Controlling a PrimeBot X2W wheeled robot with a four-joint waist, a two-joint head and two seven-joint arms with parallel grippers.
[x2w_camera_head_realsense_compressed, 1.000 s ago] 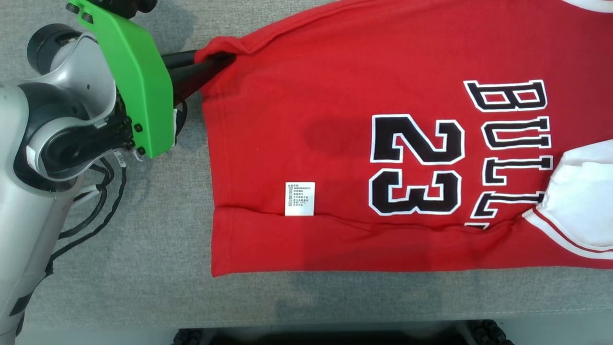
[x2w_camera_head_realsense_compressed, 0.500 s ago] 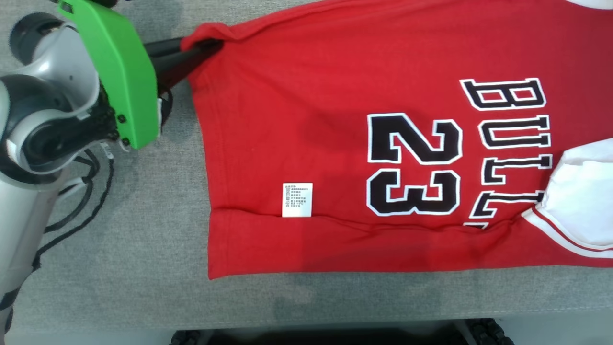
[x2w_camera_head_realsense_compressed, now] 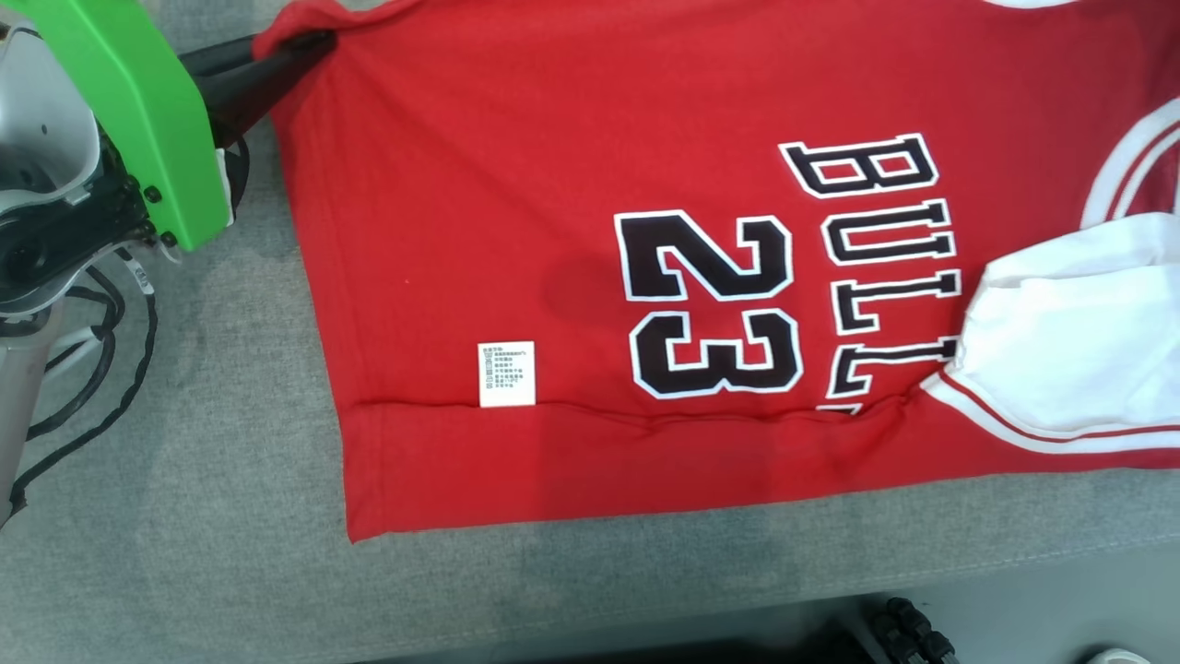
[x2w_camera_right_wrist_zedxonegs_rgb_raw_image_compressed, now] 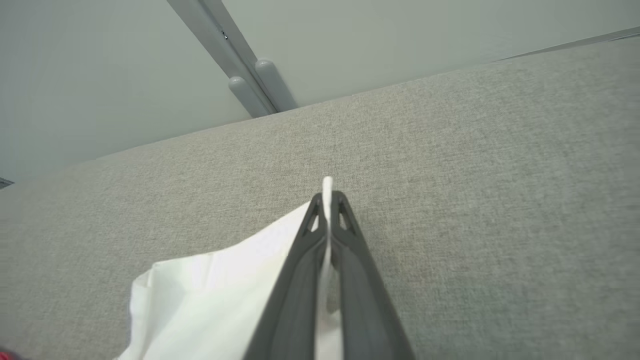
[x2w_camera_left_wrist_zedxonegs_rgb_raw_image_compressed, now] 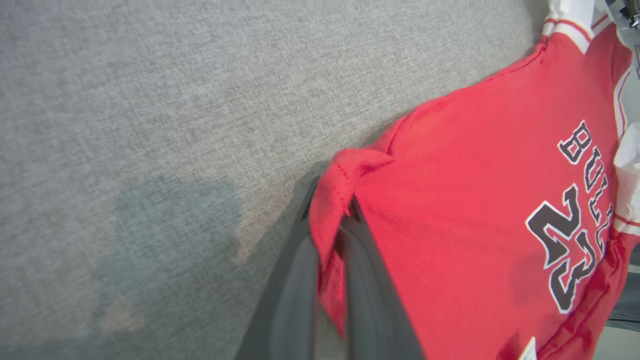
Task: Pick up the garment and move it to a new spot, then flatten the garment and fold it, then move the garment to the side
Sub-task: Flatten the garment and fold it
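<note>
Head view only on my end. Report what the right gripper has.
Observer: The right gripper is shut on a white fold of the garment.
Operator: Describe the left grip up close.
Observer: The left gripper pinches the red hem corner; a strip of it hangs between the fingers.
Operator: Name what lies beyond the right gripper.
Observer: A grey cloth surface, then a pale wall with a grey rail.

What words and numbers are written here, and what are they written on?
"BULL": black letters with white edges on the red jersey; the next letter is mostly hidden beside the white sleeve.
"23": a big black number on the same jersey, next to those letters.
White care label on the jersey: it has print, but it is too small to read.
</note>
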